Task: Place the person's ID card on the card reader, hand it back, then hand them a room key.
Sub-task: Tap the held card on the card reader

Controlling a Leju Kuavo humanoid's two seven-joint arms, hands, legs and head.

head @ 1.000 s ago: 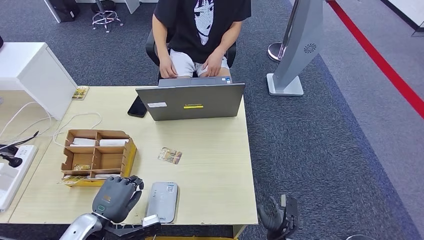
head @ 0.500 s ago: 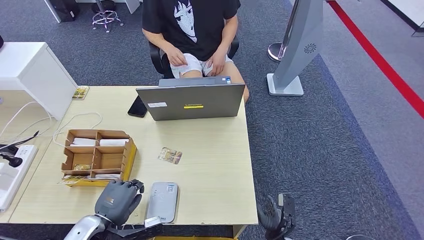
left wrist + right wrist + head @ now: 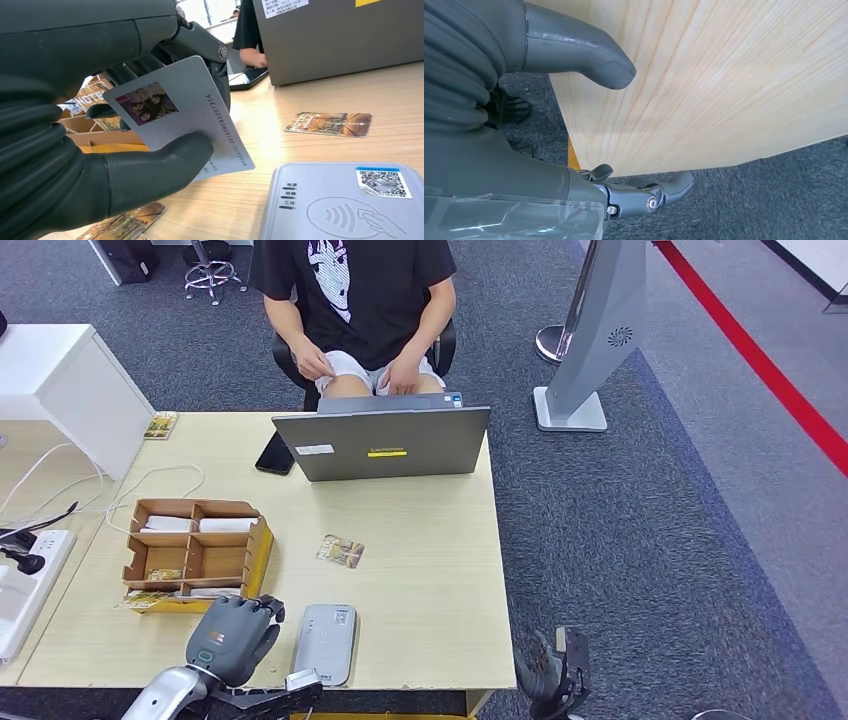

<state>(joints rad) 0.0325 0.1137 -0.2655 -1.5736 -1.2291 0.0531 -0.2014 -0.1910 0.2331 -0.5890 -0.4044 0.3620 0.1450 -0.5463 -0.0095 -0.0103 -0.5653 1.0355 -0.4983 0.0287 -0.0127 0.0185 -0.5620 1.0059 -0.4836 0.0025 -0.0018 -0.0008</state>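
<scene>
- Head view: the left hand sits at the near table edge, just beside the reader. Against the earlier pictures it has shifted only slightly and remains short of the reader. The person behind the laptop has slid leftward in the picture on the chair. The right hand hangs below the table's near corner, as before.
- Judgement: the scan is not yet done; the card must go across and down onto the reader. Hand-back and key both remain.
- Also in the head view: one key card lies flat between tray and laptop, well apart from the reader.
- Left wrist view: the left hand grips the ID card, thumb pressed on its face, fingers behind. The card is pale grey, with a small photo and a printed number along one edge. It is held tilted, above the table, just beside the reader and not touching it. The reader's top shows a contactless symbol and a QR sticker.
- Right wrist view: the right hand holds nothing, thumb and fingers apart, beside the table's wooden edge.
</scene>
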